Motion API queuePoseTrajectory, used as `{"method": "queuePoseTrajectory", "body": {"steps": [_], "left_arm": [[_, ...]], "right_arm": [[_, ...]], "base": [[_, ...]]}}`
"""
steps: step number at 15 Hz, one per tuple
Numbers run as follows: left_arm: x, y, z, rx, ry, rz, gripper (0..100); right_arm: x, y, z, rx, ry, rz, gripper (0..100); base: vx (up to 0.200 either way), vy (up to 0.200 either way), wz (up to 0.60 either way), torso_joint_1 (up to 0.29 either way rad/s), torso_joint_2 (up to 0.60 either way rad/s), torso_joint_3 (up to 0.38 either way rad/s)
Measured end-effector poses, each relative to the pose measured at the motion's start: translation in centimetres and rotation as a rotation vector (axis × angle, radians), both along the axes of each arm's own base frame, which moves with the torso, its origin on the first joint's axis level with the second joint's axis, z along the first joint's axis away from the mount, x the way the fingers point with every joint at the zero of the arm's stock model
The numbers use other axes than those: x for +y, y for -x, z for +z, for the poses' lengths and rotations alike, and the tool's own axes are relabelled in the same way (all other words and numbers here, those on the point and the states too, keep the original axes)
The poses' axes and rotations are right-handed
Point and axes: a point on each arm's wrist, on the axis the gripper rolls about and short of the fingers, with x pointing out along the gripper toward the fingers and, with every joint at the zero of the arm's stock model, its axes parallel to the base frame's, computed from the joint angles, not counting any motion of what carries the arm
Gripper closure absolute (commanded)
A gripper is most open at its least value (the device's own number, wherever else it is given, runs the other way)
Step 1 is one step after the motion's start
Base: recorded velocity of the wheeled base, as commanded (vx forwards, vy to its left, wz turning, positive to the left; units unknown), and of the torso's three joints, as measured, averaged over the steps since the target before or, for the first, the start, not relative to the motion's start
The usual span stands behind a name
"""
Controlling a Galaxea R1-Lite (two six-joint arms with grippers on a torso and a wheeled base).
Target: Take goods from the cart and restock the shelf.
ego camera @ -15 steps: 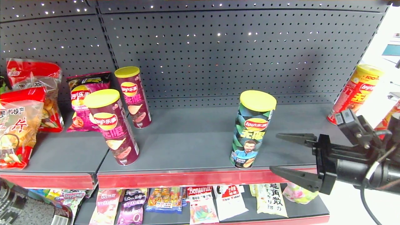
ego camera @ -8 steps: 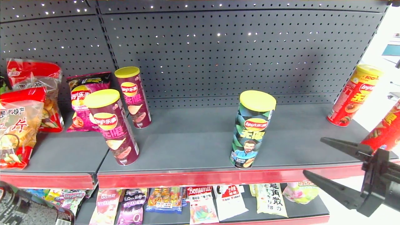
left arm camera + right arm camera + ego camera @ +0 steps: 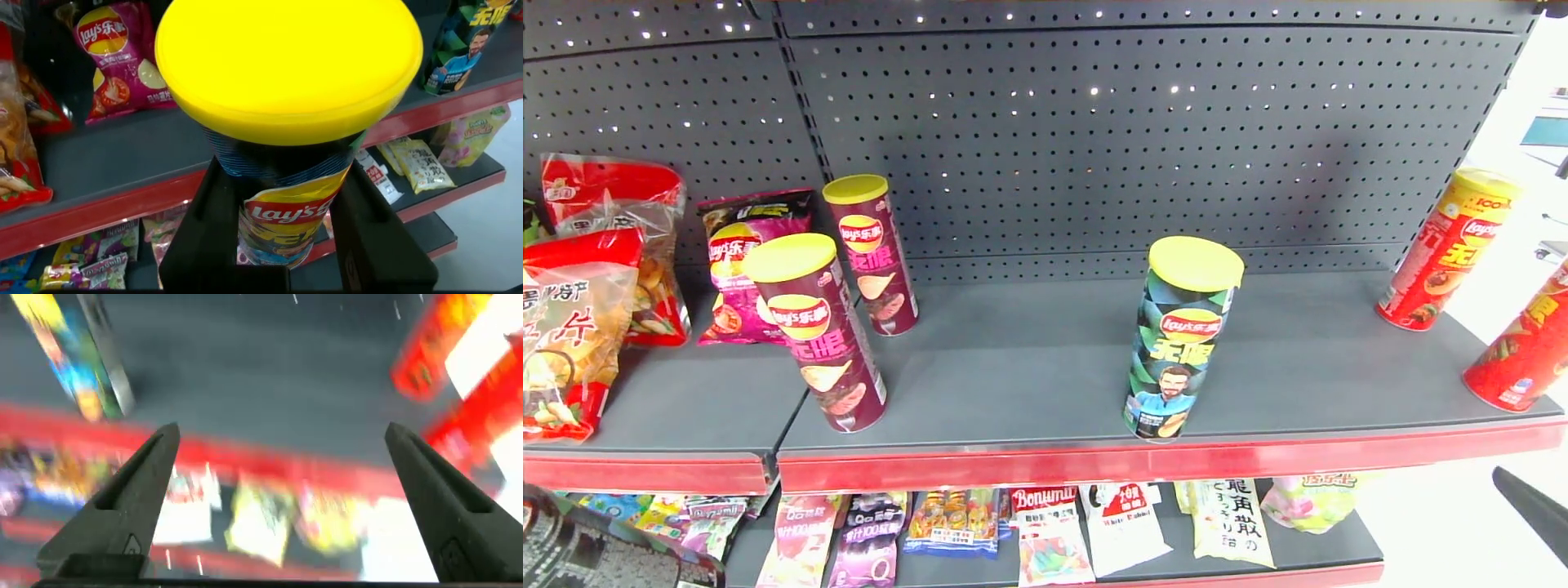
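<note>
My left gripper [image 3: 290,224] is shut on a chip can [image 3: 286,90] with a yellow lid and a blue and yellow label, held upright in front of the shelf. A patterned bit of that can shows at the lower left corner [image 3: 572,559] of the head view. My right gripper [image 3: 282,433] is open with nothing between its fingers, and it faces the shelf's red front edge [image 3: 270,461]. One of its fingertips [image 3: 1527,506] shows low at the right of the head view. A green chip can [image 3: 1184,335] stands on the grey shelf [image 3: 1029,367].
Two maroon cans [image 3: 817,331] [image 3: 870,253] stand at the left beside snack bags [image 3: 580,310]. Two red cans [image 3: 1450,249] [image 3: 1523,351] stand at the right end. Bare shelf lies between the maroon and green cans. Small packets [image 3: 1045,531] fill the lower shelf.
My right gripper, still open, has drawn back from beside the green can, down and to the right, almost out of the head view. The held can has sunk lower at the bottom left.
</note>
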Motion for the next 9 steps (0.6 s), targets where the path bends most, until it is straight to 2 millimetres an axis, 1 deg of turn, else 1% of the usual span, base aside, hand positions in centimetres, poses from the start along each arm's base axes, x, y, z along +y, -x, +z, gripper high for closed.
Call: {"method": "queuePoseTrajectory", "body": {"steps": [1,2,3,5,7,9], "left_arm": [[0.0,0.3,-0.1,-0.009,0.011,0.000,100],[0.1,0.5,-0.3,-0.008,0.035,-0.001,100],[0.1,0.7,-0.4,-0.012,0.060,0.001,100],[0.1,1.1,-0.3,-0.030,0.081,0.008,100],[0.2,1.4,0.2,-0.053,0.080,0.010,100],[0.2,1.3,0.3,-0.059,0.063,0.019,100]], "right_arm": [[-0.4,1.4,-0.3,0.072,0.022,-0.015,0],[-0.8,3.2,0.0,0.091,0.030,-0.030,0],[-1.0,4.5,0.3,0.069,0.026,-0.039,0],[-1.5,6.9,-0.3,0.008,0.015,-0.050,0],[-1.6,7.7,-2.4,0.007,-0.006,-0.033,0],[-1.4,7.8,-3.7,0.017,-0.022,0.031,0]], "base": [[0.000,0.000,0.00,0.000,0.00,0.000],[0.000,0.000,0.00,0.000,0.00,0.000],[0.000,0.000,0.00,0.000,0.00,0.000],[0.000,0.000,0.00,0.000,0.00,0.000],[0.000,0.000,0.00,0.000,0.00,0.000],[0.000,0.000,0.00,0.000,0.00,0.000]]}}
